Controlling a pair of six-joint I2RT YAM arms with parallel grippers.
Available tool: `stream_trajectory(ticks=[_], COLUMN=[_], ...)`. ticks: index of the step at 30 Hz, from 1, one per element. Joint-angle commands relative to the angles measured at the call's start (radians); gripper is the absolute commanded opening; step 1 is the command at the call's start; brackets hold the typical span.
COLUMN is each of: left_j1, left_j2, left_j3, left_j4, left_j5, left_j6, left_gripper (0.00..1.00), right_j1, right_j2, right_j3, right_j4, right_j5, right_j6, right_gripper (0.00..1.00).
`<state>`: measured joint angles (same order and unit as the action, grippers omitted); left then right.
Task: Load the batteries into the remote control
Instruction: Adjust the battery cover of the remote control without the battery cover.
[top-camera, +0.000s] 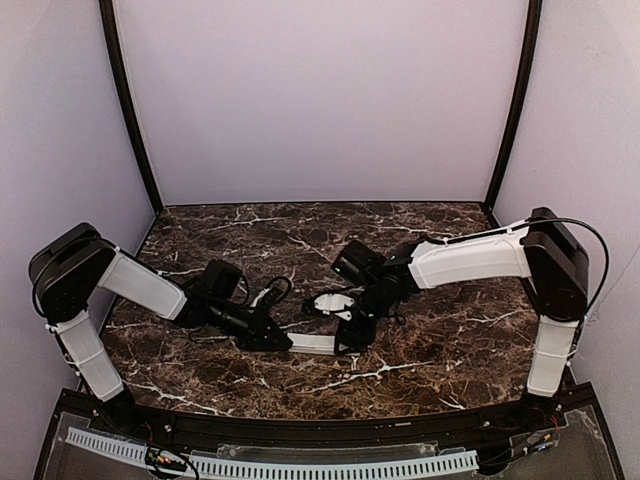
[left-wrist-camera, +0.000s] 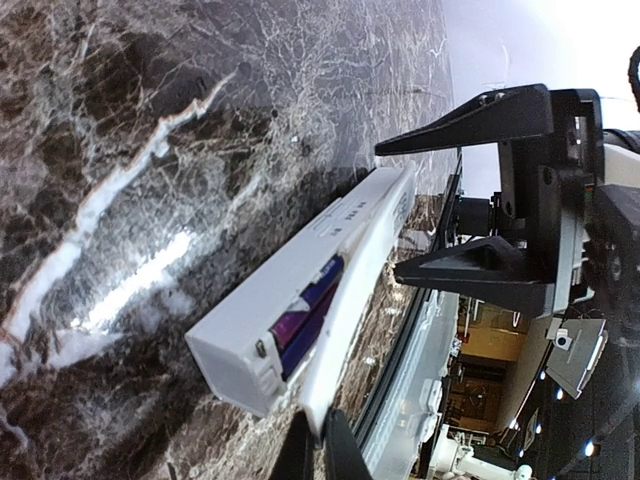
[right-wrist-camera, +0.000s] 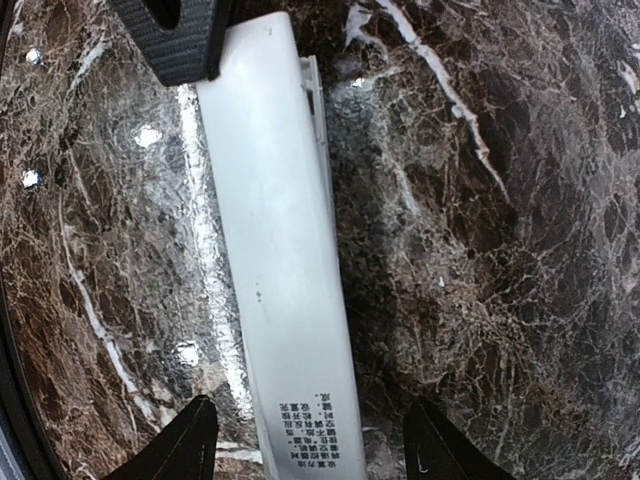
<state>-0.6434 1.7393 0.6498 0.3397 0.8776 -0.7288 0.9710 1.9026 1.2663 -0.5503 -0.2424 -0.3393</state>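
Left pincer (left-wrist-camera: 320, 455): closed tight, tips set against one end of the remote control (right-wrist-camera: 280, 250); whether it is gripped cannot be told.
Remote control: laid on the marble worktop (top-camera: 450, 340) between the two arms, printed label turned up.
Batteries (left-wrist-camera: 308, 305): blue-purple, seated in the open compartment near the left pincer; their number cannot be told.
Right pincer (right-wrist-camera: 312, 445): spread wide, fingers placed either side of the labelled end, apart from it.

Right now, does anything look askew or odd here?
Yes: the remote is not closed up. In the left wrist view a gap along its side shows the batteries, and what seems to be the cover stands off rather than flush. The left gripper pinches one end; the right gripper straddles it, open.
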Motion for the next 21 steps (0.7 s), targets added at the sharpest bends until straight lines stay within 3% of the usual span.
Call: stream_trajectory(ticks=[1, 8, 21], left_j1=[0.002, 0.003, 0.026], left_j2=[0.017, 0.022, 0.016], left_j3=[-0.001, -0.022, -0.03], left_j4=[-0.09, -0.021, -0.032], left_j5=[-0.032, 0.013, 0.051], left_j6=[0.033, 0.001, 0.016], left_gripper=[0.0, 0.0, 0.0], right_j1=[0.008, 0.013, 0.017], right_j2=[-0.031, 0.007, 0.052], right_j3=[0.04, 0.062, 0.075], right_j4=[-0.013, -0.022, -0.025], right_j5=[-0.015, -0.033, -0.004], right_j6=[-0.007, -0.024, -0.033], right_gripper=[0.62, 0.61, 0.6])
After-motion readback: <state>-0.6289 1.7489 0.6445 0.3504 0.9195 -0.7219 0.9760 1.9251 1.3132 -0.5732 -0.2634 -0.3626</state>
